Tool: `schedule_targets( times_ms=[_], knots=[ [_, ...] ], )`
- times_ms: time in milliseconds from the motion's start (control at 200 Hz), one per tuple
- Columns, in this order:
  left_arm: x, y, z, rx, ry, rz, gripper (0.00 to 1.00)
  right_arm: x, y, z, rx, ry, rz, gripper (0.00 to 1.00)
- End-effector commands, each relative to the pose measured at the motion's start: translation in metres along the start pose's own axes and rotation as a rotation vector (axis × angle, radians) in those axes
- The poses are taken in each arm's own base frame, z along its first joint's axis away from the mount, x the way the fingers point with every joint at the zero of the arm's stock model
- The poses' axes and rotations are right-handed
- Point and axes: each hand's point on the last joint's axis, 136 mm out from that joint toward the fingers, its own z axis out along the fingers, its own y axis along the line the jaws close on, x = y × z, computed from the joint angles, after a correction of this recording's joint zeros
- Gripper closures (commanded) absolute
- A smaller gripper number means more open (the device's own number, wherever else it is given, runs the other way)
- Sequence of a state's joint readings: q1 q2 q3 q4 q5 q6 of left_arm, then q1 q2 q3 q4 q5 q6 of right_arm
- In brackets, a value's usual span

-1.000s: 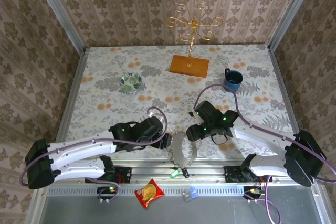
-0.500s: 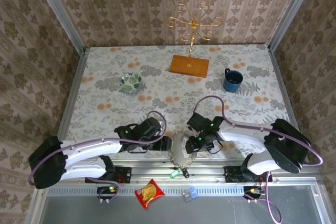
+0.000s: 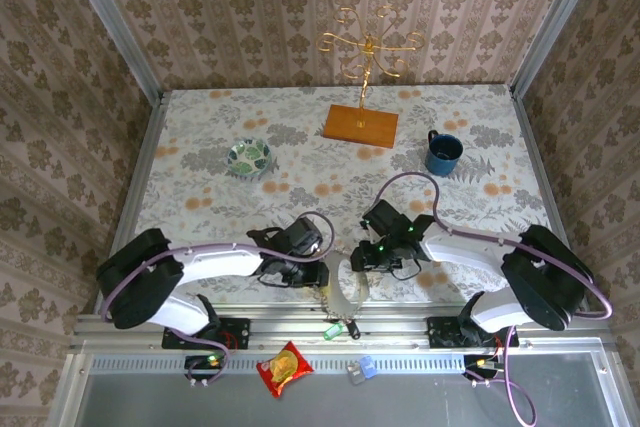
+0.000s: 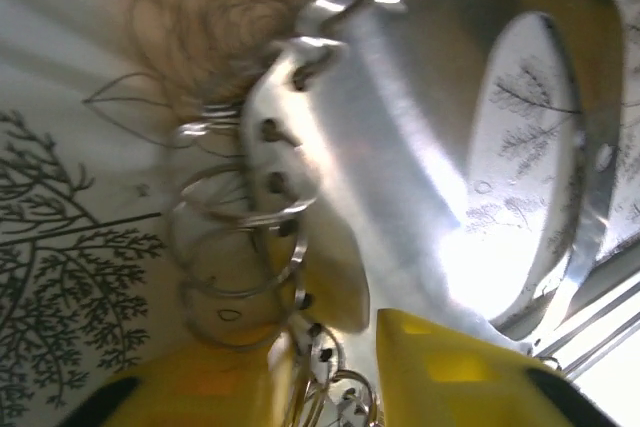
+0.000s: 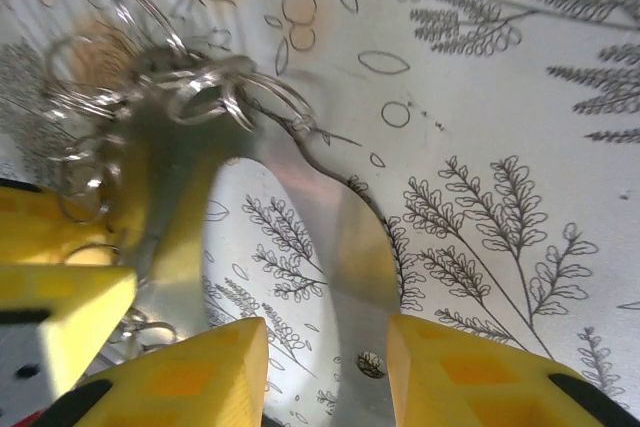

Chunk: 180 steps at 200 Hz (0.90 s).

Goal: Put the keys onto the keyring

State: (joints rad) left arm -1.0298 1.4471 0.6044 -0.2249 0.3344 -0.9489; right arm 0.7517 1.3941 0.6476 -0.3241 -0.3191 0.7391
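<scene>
**Floral table (image 3: 300,152): two grippers at one strap**

Near the front edge, the keyring (image 3: 358,290) lies between both arms. The right gripper (image 5: 327,332) straddles its strap, fingers apart. The left gripper (image 4: 335,359) has its fingers close together about the ring-hung edge; whether they pinch it, I cannot tell. The keys (image 3: 338,328) lie apart, on the rail (image 3: 270,324).

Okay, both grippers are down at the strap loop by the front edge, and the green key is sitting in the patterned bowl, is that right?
Not the key part. The green key is not in the patterned bowl; it lies on the metal rail in front of the strap loop, as the top external view shows. The left gripper and right gripper are at the loop.
</scene>
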Motion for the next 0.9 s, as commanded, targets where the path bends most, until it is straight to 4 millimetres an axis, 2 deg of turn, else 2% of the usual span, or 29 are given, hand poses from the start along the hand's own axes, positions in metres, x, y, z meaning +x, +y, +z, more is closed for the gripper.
schedule_targets(
  times_ms=[0, 70, 235, 385, 535, 625, 715, 895],
  knots=[
    [-0.017, -0.004, 0.012, 0.003, -0.021, 0.014, 0.87, -0.004, -0.003, -0.015, -0.013, -0.041, 0.002, 0.62],
    [-0.027, 0.000, 0.010, -0.013, -0.040, 0.004, 1.00, -0.008, -0.009, -0.028, -0.004, -0.069, 0.006, 0.62],
    [-0.056, -0.004, -0.010, -0.016, -0.126, 0.008, 1.00, -0.017, -0.019, -0.059, 0.009, -0.129, 0.010, 0.61],
    [-0.093, -0.003, -0.038, -0.004, -0.238, -0.031, 1.00, -0.025, -0.030, -0.082, 0.032, -0.175, 0.015, 0.61],
    [-0.129, 0.013, -0.058, 0.050, -0.345, -0.163, 1.00, -0.033, -0.037, -0.088, 0.044, -0.200, 0.024, 0.61],
    [-0.146, 0.028, -0.063, 0.094, -0.408, -0.276, 1.00, -0.035, -0.037, -0.087, 0.046, -0.197, 0.022, 0.62],
    [-0.151, 0.035, -0.059, 0.104, -0.418, -0.329, 1.00, -0.039, -0.035, -0.088, 0.042, -0.202, 0.019, 0.62],
    [-0.136, 0.053, -0.036, 0.069, -0.388, -0.397, 1.00, -0.043, -0.035, -0.089, 0.050, -0.212, 0.011, 0.61]
  ],
)
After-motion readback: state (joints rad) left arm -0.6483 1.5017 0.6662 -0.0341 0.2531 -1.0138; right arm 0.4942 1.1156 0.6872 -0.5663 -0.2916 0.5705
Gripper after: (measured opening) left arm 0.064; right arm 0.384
